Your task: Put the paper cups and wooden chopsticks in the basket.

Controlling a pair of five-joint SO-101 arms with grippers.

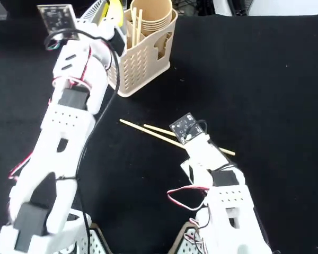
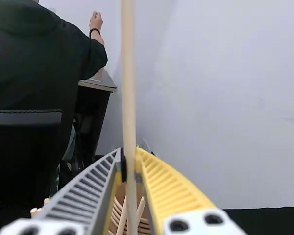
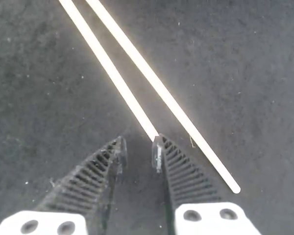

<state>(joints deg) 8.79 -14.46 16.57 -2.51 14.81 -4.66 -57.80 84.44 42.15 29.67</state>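
Clearly, the left gripper (image 2: 129, 156) was clenched on an upright chopstick (image 2: 128, 73), at the upper left of the high view, just above the basket (image 1: 143, 63). Stacked paper cups (image 1: 155, 16) and more sticks (image 1: 133, 25) stood inside the basket. Two loose chopsticks (image 1: 148, 132) lay on the black table (image 1: 265, 79) at centre frame. The right gripper (image 3: 138, 144) sat over them, jaws parted, grasping nothing.

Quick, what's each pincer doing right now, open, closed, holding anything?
Left pincer: closed on a chopstick.
Right pincer: open, empty, just over two loose chopsticks.
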